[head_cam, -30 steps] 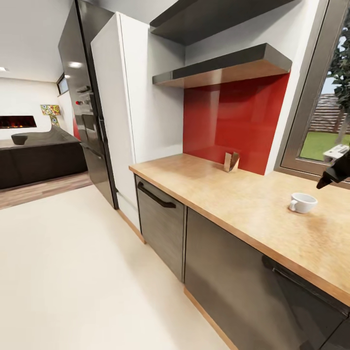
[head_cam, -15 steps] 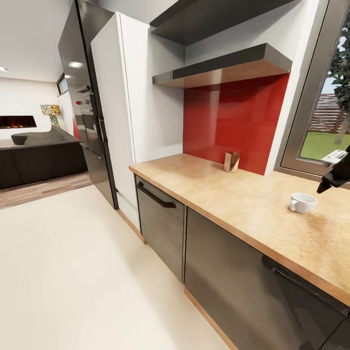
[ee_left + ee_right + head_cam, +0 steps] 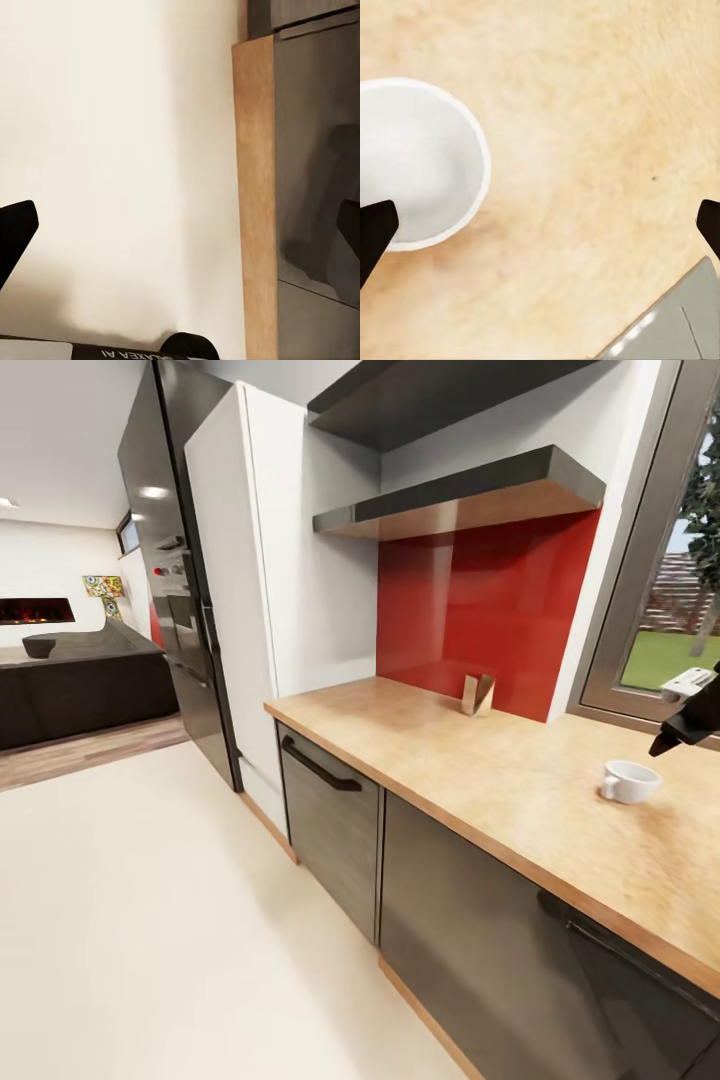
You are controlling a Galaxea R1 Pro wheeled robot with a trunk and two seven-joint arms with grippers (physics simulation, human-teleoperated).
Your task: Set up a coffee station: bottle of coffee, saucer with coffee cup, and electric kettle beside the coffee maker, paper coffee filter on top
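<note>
Evidently cup pickup in hand: small white ceramic coffee cup (image 3: 630,780) stands upright on light wooden countertop (image 3: 480,770). Right gripper (image 3: 540,225) poised above, jaws spread wide, empty, offset beside cup. Centring over rim advised before descent. Left gripper (image 3: 180,225) likewise spread, idle.

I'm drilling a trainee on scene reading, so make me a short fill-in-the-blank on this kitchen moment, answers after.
1. The white coffee cup stands on the wooden ____.
2. The wall panel behind the countertop is coloured ____.
3. The right gripper hangs above the countertop with its fingers ____.
4. The cup stands ____, mouth up.

Missing words: countertop; red; open; upright
</note>
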